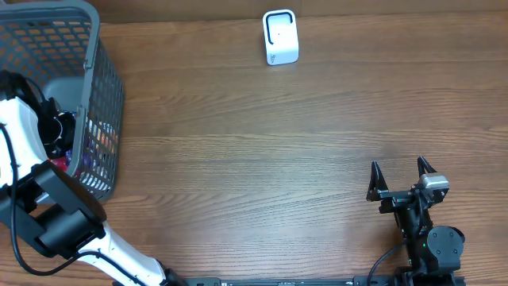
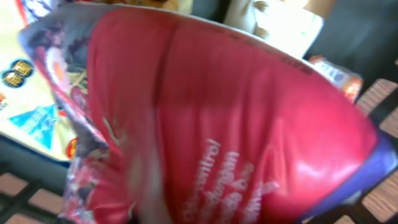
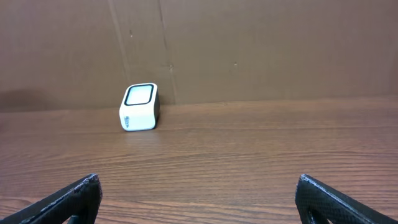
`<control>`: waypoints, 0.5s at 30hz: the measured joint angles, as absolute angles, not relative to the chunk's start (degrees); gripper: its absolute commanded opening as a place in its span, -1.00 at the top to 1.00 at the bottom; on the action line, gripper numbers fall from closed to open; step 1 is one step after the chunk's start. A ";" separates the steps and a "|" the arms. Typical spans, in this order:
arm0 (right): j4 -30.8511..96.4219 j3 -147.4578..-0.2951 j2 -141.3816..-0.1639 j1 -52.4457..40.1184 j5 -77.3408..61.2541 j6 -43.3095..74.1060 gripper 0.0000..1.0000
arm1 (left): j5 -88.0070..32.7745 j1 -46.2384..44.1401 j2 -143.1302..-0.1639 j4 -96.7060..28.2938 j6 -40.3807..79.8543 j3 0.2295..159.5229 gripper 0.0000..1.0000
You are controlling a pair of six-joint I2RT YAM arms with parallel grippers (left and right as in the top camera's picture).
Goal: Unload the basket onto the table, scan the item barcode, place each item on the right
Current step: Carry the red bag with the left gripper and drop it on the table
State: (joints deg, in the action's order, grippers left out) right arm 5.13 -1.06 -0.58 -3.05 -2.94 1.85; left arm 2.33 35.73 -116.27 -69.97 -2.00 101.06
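While apart: one scanner point(image 1: 280, 36), one basket point(image 1: 107, 103)

The brown wood-grain surface point(image 1: 262, 175) carries two things: a small white barcode scanner point(image 1: 280, 37) standing near its far edge, and a gray mesh basket point(image 1: 107, 103) at the far left corner, well apart.

The left arm point(image 1: 67, 218) comes up from the near left edge, black elbow bent, white forearm point(image 1: 17, 131) running away from the base; its far end is a dark mass where the left gripper point(image 1: 57, 131) sits, too hidden to tell how the jaws stand; the right arm point(image 1: 432, 238) is folded low at the near right; the right gripper point(image 1: 399, 179) points away from the base, level, jaws spread wide and empty, fingertips point(image 3: 78, 196) well apart.
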 measured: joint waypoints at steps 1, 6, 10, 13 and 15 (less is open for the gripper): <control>5.10 -1.06 -0.58 -3.05 -2.96 1.87 -1.00 | 2.92 35.57 -116.22 -70.04 -1.65 101.10 0.92; 5.10 -1.06 -0.58 -3.05 -2.96 1.85 -1.00 | 3.62 35.55 -116.38 -72.62 0.16 103.46 0.92; 5.10 -1.06 -0.58 -3.05 -2.94 1.87 -1.00 | 2.15 35.59 -117.03 -76.42 1.61 111.02 0.92; 5.13 -1.06 -0.58 -3.05 -2.94 1.87 -1.00 | -0.75 35.59 -117.34 -79.48 1.98 119.68 0.92; 5.10 -1.06 -0.58 -3.03 -2.94 1.87 -1.00 | -2.96 35.59 -117.34 -81.65 2.20 126.13 0.92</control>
State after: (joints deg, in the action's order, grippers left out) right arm 5.10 -1.06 -0.58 -3.03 -2.94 1.87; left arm -2.96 35.59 -117.34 -81.65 2.20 126.13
